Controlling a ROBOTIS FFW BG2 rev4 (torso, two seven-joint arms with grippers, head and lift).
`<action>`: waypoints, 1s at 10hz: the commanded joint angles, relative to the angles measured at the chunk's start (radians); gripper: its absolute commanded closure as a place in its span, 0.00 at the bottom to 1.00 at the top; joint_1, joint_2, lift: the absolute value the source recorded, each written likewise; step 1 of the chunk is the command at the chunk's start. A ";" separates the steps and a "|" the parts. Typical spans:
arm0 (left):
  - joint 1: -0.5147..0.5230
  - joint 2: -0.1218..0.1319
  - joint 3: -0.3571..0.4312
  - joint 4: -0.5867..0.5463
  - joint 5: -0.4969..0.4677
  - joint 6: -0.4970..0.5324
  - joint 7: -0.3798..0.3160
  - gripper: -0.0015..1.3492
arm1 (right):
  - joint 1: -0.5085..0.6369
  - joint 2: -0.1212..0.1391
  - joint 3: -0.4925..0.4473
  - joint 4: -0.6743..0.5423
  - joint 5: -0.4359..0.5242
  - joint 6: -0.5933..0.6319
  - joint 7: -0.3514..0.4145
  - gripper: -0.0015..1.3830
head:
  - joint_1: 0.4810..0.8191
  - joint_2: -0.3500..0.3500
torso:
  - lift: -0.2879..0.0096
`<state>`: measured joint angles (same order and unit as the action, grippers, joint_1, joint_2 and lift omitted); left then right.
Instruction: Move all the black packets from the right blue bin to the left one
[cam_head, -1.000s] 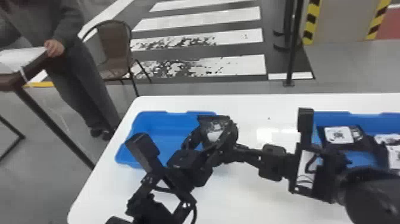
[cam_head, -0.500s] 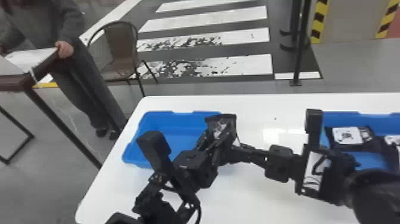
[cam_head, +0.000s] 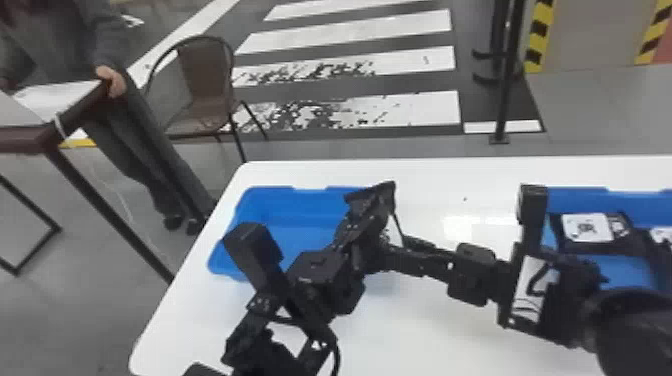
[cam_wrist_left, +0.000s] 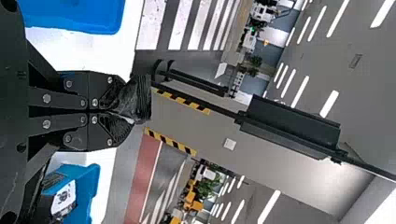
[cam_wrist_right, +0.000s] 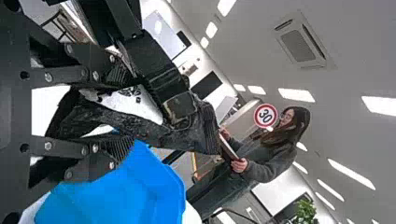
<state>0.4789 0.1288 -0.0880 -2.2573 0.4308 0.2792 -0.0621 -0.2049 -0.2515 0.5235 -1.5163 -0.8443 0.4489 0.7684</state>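
Near the right edge of the left bin (cam_head: 285, 220), the left tool (cam_head: 359, 224) was clamped on one black packet (cam_wrist_left: 142, 100). The right tool (cam_head: 392, 254), to the right of that bin, had its fingers apart around the same packet. Both bins stood on the white table (cam_head: 425, 325). Well right of the left bin, the right bin (cam_head: 645, 207) contained further black packets (cam_head: 587, 228). A brown chair (cam_head: 202, 75) stood behind the left bin.

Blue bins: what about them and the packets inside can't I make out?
- Right blue bin: the head view's right edge cuts it off, and the right arm hides part of its near side.
- Number of black packets there: cannot be told, for the same reasons.
- Left blue bin: its near right corner is behind the left arm in the head view.
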 joint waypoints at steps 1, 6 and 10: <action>0.007 -0.003 0.004 0.001 0.000 -0.027 0.004 0.90 | 0.004 0.000 -0.007 0.003 -0.005 -0.012 -0.001 0.00 | 0.63 0.91 | 0.50; -0.123 -0.031 0.082 0.347 -0.253 -0.292 0.067 0.90 | 0.102 0.001 -0.115 -0.029 0.001 -0.049 -0.023 0.02 | 0.63 0.93 | 0.50; -0.305 -0.028 0.106 0.648 -0.345 -0.493 0.111 0.45 | 0.102 0.003 -0.119 -0.036 0.003 -0.049 -0.021 0.03 | 0.63 1.00 | 0.50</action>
<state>0.1867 0.0988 0.0191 -1.6363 0.0633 -0.2011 0.0499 -0.1026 -0.2487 0.4065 -1.5527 -0.8425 0.3998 0.7471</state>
